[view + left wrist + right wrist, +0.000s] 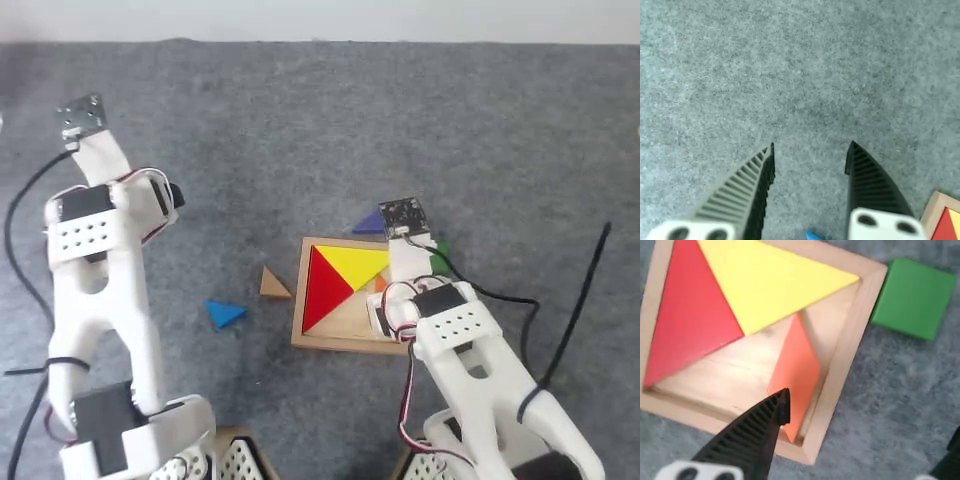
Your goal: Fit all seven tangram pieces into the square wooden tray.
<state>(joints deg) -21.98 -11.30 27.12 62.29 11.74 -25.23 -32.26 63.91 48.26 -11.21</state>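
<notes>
The square wooden tray (300, 305) holds a red triangle (325, 290), a yellow triangle (357, 262) and an orange parallelogram (797, 360) against one wall. My right gripper (867, 425) is open and straddles the tray rim (842, 360), with one fingertip (781, 402) over the orange piece. A green square (912, 297) lies just outside the tray. On the carpet lie a tan triangle (273, 285), a blue triangle (224, 313) and a purple piece (368, 225). My left gripper (810, 145) hangs open over bare carpet, holding nothing.
The left arm (95, 250) stands tall at the table's left. The right arm (450, 330) leans over the tray's right side. Grey carpet stretches toward the far edge behind the tray. The left wrist view catches the blue triangle (812, 234) and a tray corner (940, 215).
</notes>
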